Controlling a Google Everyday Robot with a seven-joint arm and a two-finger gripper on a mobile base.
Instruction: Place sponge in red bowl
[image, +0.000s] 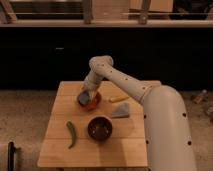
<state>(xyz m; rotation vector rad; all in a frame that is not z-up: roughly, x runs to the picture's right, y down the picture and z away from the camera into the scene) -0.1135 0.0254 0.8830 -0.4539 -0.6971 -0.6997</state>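
The red bowl (92, 103) stands on the wooden table (60, 155), left of its middle. My gripper (85, 95) reaches down from the white arm over the bowl's left rim. It is opening around the sponge (83, 99), a small blue-grey block tilted at the bowl's left edge, partly over the orange-red inside. The gripper hides part of the bowl's rim.
A dark, nearly black bowl (100, 128) stands in front of the red bowl. A green pepper (71, 134) lies at the front left. A pale grey wedge (121, 111) and a yellowish item (118, 99) lie to the right. The white arm crosses the table's right side.
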